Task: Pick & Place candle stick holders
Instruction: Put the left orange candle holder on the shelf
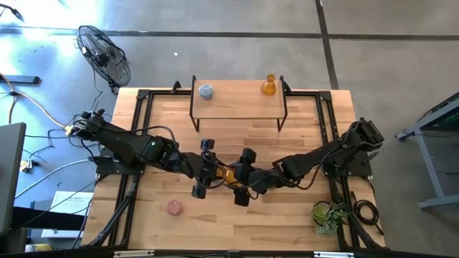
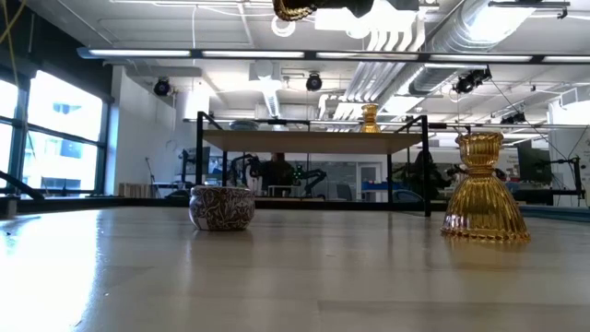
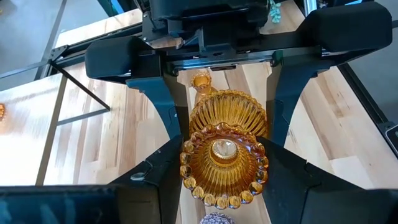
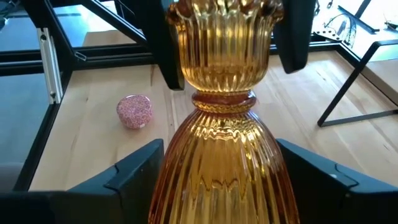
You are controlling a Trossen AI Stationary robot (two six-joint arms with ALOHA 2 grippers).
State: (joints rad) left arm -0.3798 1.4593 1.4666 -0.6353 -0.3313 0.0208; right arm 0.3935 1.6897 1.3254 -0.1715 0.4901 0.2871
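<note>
Both grippers meet above the middle of the table on one amber flask-shaped holder [image 1: 229, 174], held high; it shows at the top of the low view [image 2: 295, 9]. My left gripper [image 3: 224, 149] is shut on its cup end. My right gripper [image 4: 219, 146] is shut on its bell-shaped body. A second amber holder [image 2: 484, 189] stands upright on the table; the arms hide it in the high view. A squat pink holder [image 1: 173, 208] sits on the table at the near left. A pale blue holder [image 1: 206, 91] and a third amber one [image 1: 269, 86] stand on the shelf. My left gripper pinches the holder's beaded cup end [image 3: 186, 163] between its two fingers, one on each side. The fingers come slanting down from the table's left, along the holder's length. The holder is lifted clear of the table, lying roughly level between the two grippers. My right gripper pinches the ribbed bell body [image 4: 180, 162] between its two fingers [image 4: 134, 171], one on each side. The fingers come slanting down from the table's right, facing my left gripper. The holder's cup end points away from this gripper, clear of the table.
A black-framed wooden shelf [image 1: 237, 107] stands at the table's far middle. A green leafy plant [image 1: 327, 215] sits at the near right corner. A fan [image 1: 104, 54] stands on the floor beyond the far left corner.
</note>
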